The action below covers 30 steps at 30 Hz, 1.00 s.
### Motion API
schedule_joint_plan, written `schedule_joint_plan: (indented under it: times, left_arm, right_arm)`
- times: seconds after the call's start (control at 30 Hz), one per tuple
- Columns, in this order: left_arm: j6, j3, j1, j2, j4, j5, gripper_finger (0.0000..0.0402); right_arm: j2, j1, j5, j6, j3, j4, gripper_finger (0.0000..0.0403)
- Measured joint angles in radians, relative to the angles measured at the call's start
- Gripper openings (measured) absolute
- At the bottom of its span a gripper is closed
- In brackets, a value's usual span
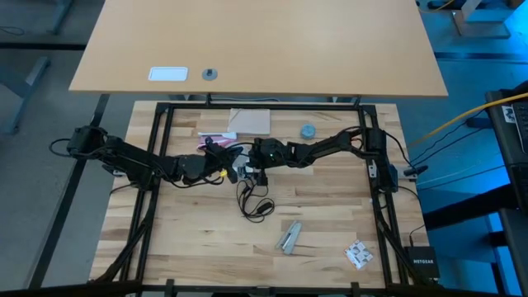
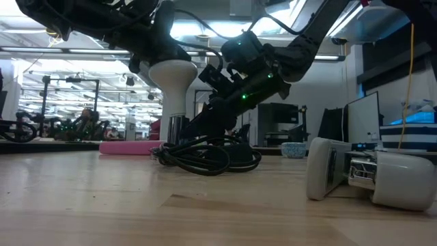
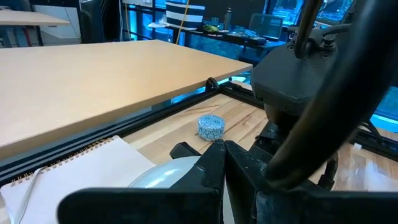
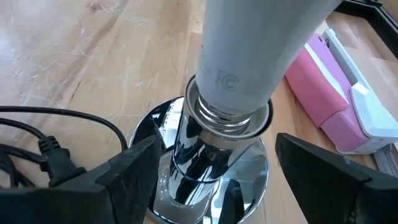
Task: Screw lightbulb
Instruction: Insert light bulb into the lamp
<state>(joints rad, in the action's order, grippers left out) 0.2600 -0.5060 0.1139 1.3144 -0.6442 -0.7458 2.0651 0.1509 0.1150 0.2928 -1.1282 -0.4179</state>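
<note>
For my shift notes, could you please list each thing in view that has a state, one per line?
lightbulb: upright, threads partly in the socket
socket: standing on the table, cord attached
left end effector: shut, close to the lightbulb globe
right end effector: open, fingers either side of the socket base

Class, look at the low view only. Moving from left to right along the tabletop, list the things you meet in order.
Pink block → lightbulb standing upright in its socket → coiled black cord → small blue-grey cap → white stapler lying on its side.
</note>
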Motion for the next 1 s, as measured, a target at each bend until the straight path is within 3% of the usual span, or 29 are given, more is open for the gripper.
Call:
schedule_joint_plan:
  times: [0.6, 1.0]
  left_arm:
    - [0.048, 0.001, -0.062, 0.013, -0.051, 0.137, 0.0004]
    - [0.055, 0.000, -0.064, 0.019, -0.052, 0.143, 0.0004]
  right_arm:
    - [-0.002, 0.000, 0.035, 0.000, -0.001, -0.052, 0.0324]
    - [-0.010, 0.006, -0.019, 0.000, -0.001, 0.000, 0.0324]
